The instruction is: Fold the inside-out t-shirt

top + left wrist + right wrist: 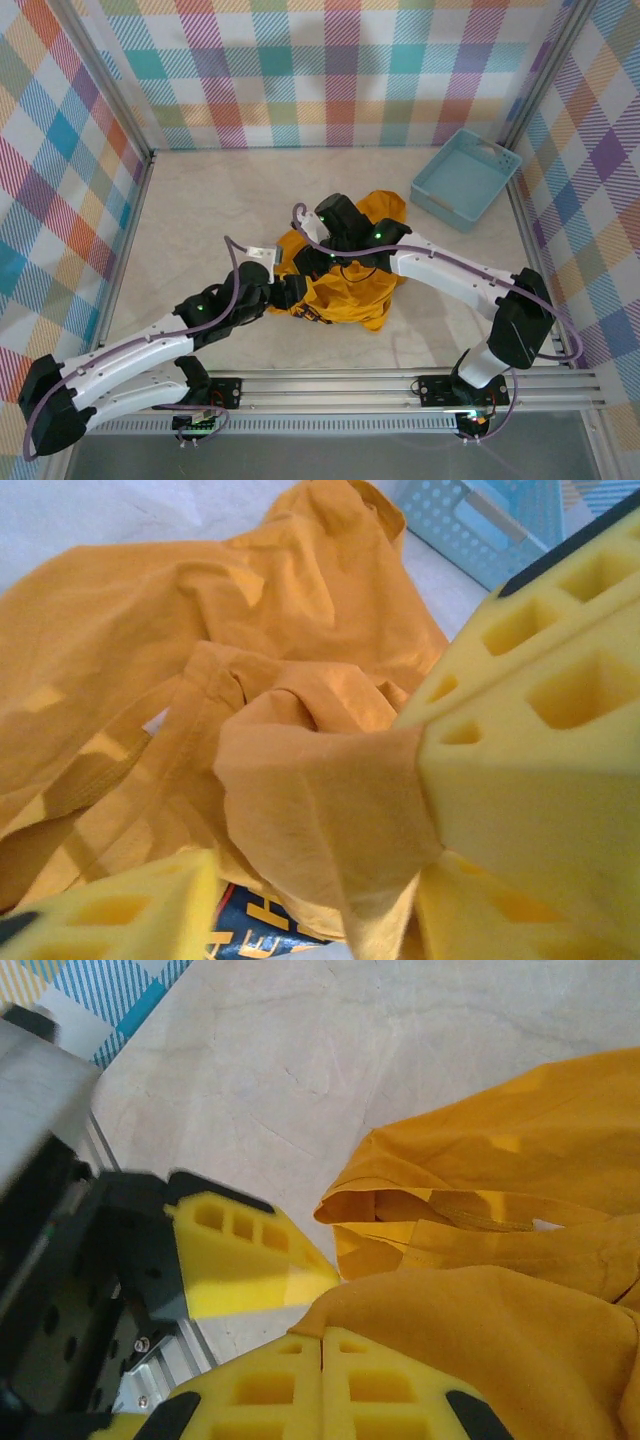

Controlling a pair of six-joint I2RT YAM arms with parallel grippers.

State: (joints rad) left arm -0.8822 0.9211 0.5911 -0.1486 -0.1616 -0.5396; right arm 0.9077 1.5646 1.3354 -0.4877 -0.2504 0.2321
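1 orange t-shirt (350, 290). 1 light blue basket (465, 178). 1 table (200, 200). 3 plaid walls (330, 70). 2 robot arms: left arm (140, 355), right arm (450, 275). 2 grippers: left gripper (320, 850), right gripper (320, 1345), 2 yellow fingers each.

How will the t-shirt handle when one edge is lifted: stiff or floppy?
Likely floppy: the t-shirt lies crumpled in soft folds, so a lifted edge would probably sag and drag the rest along. Probably light: the cloth looks thin and creases finely. Its matte surface seems unlikely to slip from the yellow fingers.
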